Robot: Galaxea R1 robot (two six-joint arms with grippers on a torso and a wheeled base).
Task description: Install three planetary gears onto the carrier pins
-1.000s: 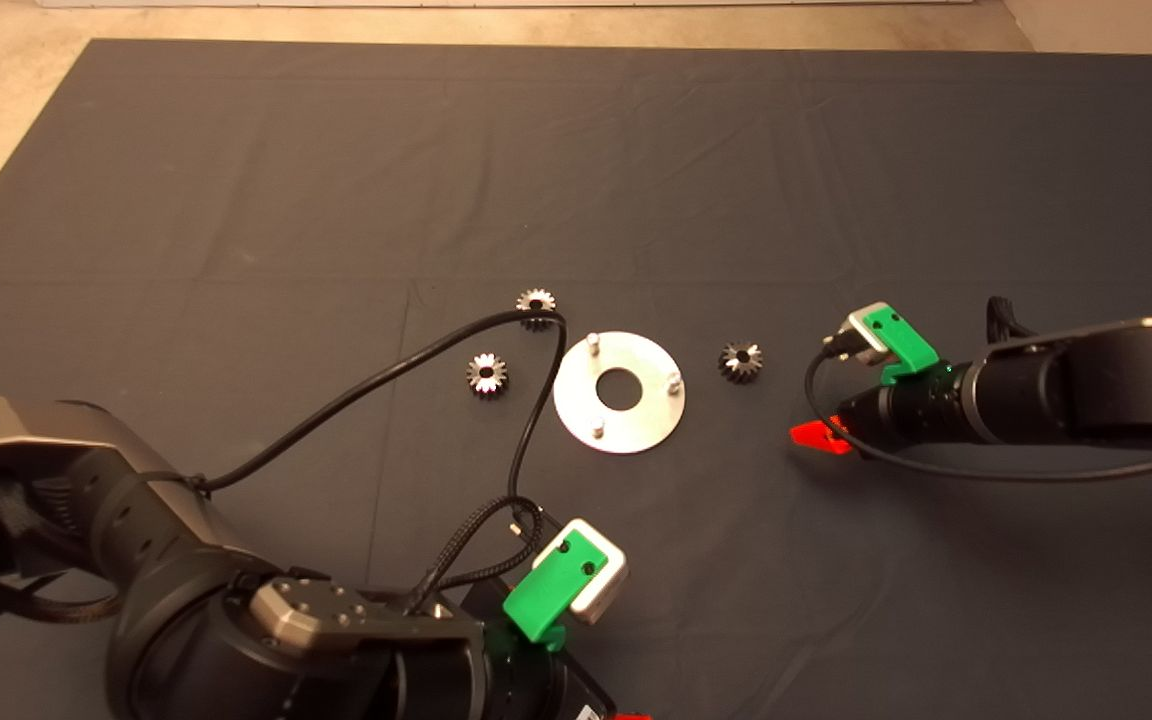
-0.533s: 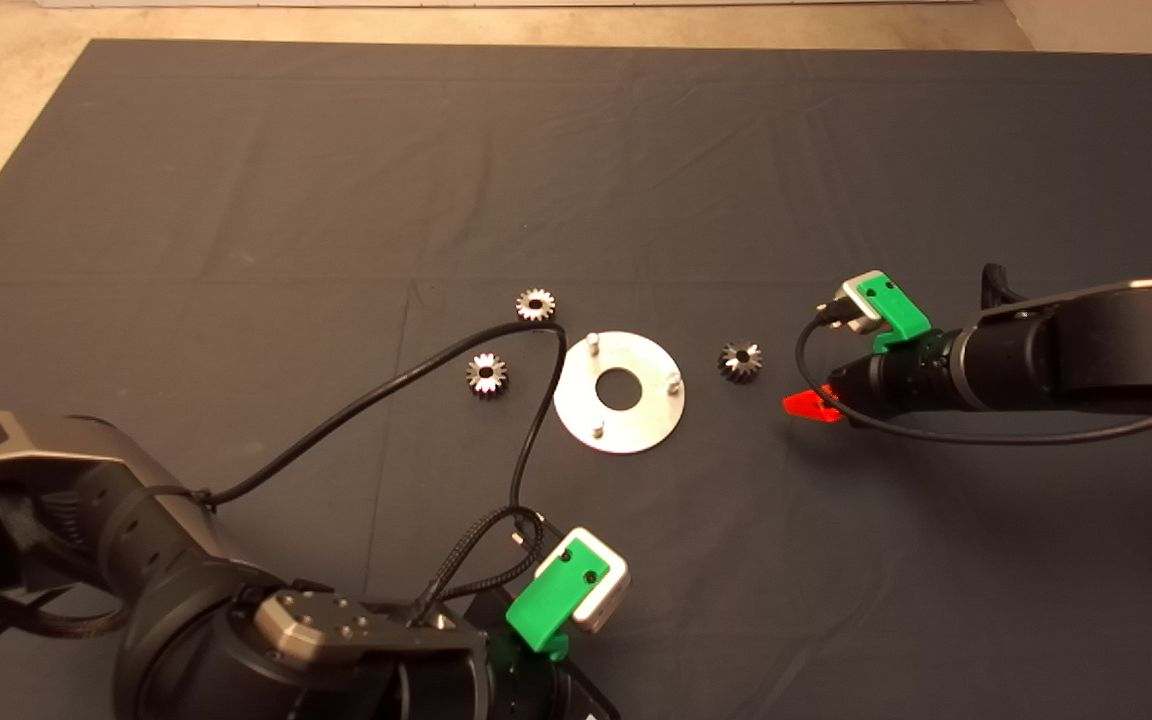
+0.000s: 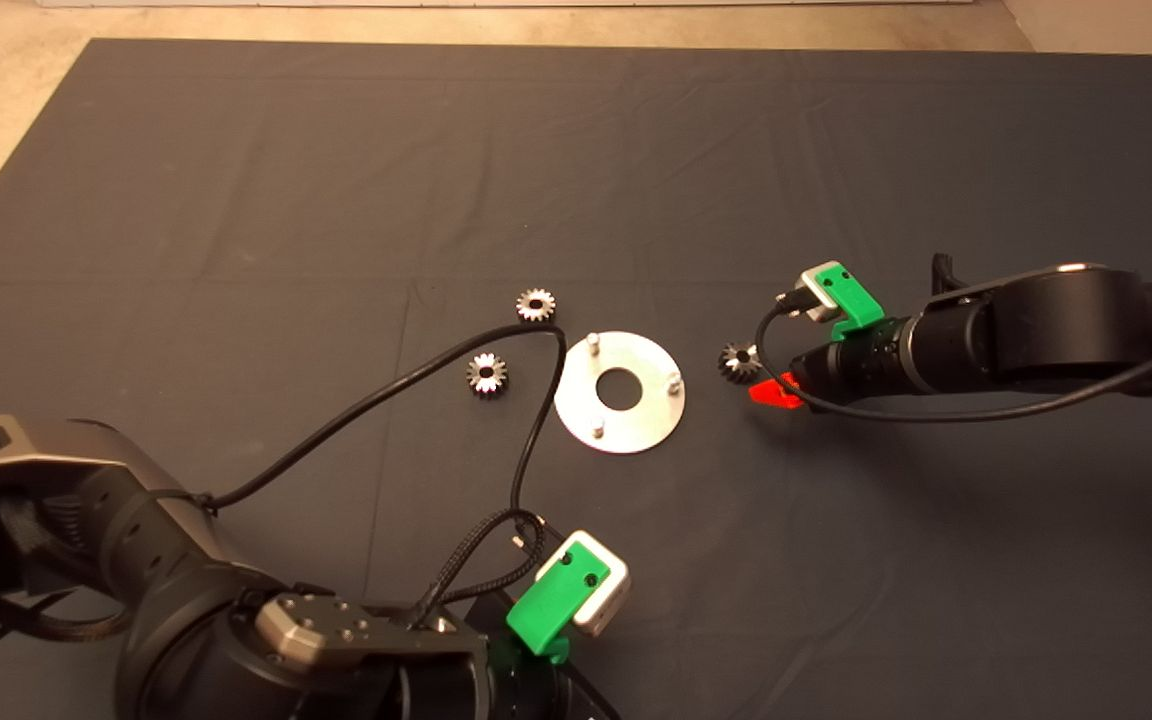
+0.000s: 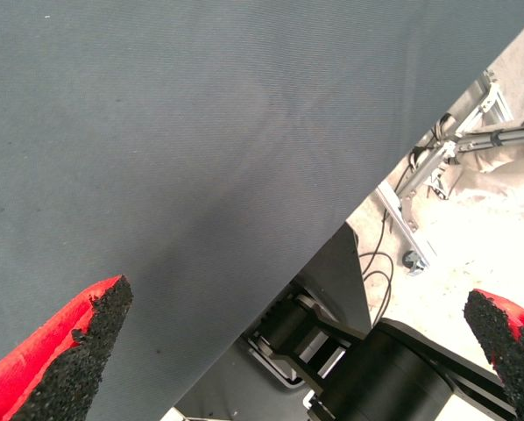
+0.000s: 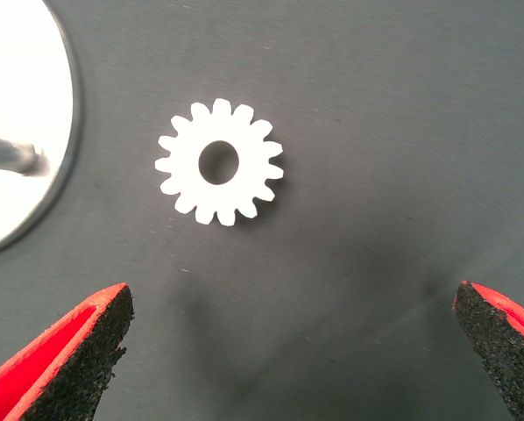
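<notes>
The left gripper (image 4: 284,351) waits at the near edge of the mat (image 3: 236,200), fingers spread wide with nothing between them. Further in, the carrier disc (image 3: 619,392) lies flat with its three carrier pins (image 3: 593,341) upright and bare. Two planetary gears (image 3: 487,373) lie on the disc's left, well apart from it. The third gear (image 5: 219,161) lies flat just right of the disc, and the right gripper (image 5: 284,351) hovers directly beside it, fingers wide apart, the gear ahead of the gap.

The gear looks like solid steel: rigid, dense for its size, smooth-faced and likely slippery. Pinching across opposite teeth seems the surest hold, keeping the bore free for the pin.

The dark cloth mat shows soft creases; pale floor lies beyond its far edge
</notes>
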